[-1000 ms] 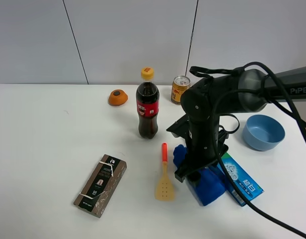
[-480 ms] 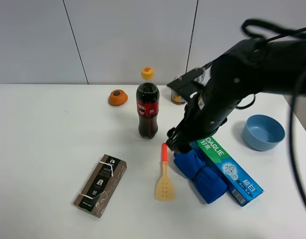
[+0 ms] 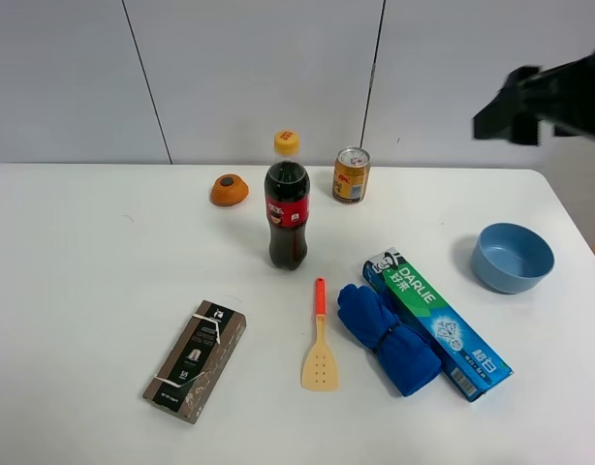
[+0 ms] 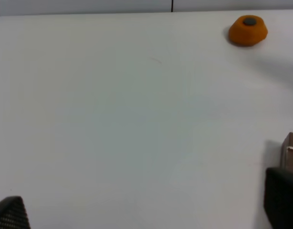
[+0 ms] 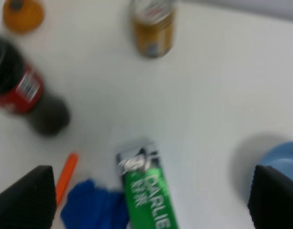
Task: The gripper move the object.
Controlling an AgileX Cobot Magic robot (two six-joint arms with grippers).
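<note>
Blue fleece bundle [image 3: 389,338] flat on the table [image 3: 104,291], nothing gripping it; right gripper [image 5: 151,191] spread wide and high above.

Near edge: brown banded box [image 3: 196,359] at about 8 o'clock of the table centre. Yellow spatula with orange handle [image 3: 319,338] lies just left of the bundle. The toothpaste box [image 3: 436,322] runs along the bundle's right side, touching or nearly so. In the right wrist view both black fingertips [image 5: 25,198] sit at opposite frame corners, well apart, holding nothing, with bundle, box and spatula handle between them below. Blue bowl [image 3: 512,257] at 3 o'clock, well apart from the box. Cola bottle [image 3: 287,206] upright near centre. Yellow can [image 3: 351,174] and orange dome [image 3: 229,189] toward 12 o'clock. Left gripper [image 4: 146,214] shows only dark finger edges wide apart over bare table, holding nothing.
</note>
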